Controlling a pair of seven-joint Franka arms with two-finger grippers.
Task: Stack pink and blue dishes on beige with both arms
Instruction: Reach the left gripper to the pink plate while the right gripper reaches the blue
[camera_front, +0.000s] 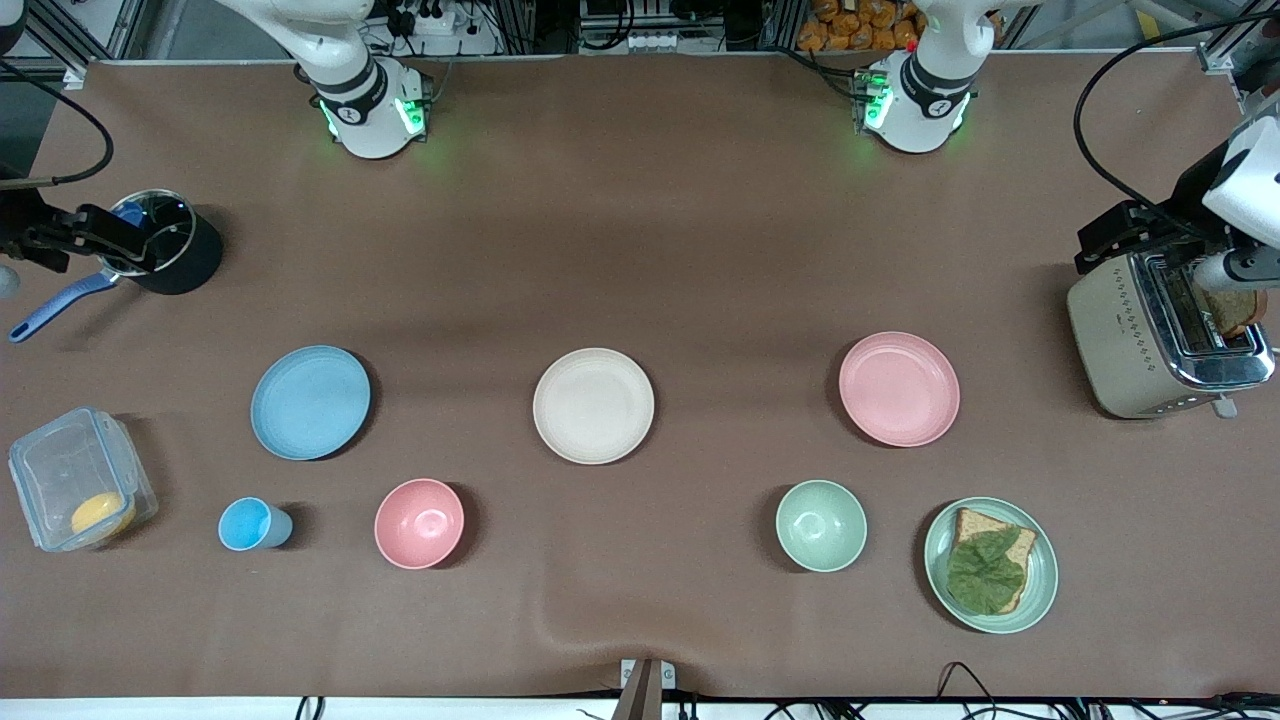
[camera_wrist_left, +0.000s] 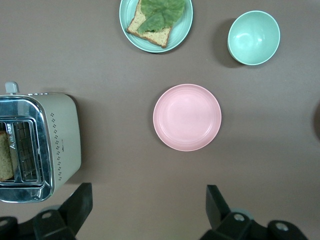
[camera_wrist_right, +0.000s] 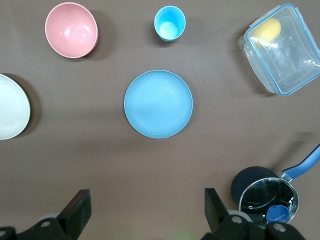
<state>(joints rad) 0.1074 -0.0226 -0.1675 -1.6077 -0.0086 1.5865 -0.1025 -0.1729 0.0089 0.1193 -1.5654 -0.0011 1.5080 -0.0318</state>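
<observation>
Pink plate (camera_front: 898, 388) & blue plate (camera_front: 310, 402) flanked beige plate (camera_front: 593, 405), prob. light, stiff, slick-ish: grab by rim; left gripper (camera_wrist_left: 147, 206) & right gripper (camera_wrist_right: 146, 207) gaped wide, empty, over the table nr the toaster (camera_front: 1160, 335) and pot (camera_front: 165, 243) ends.

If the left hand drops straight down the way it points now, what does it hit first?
Probably bare table: the open left hand hangs between the toaster and the pink plate, though depth is uncertain.
</observation>
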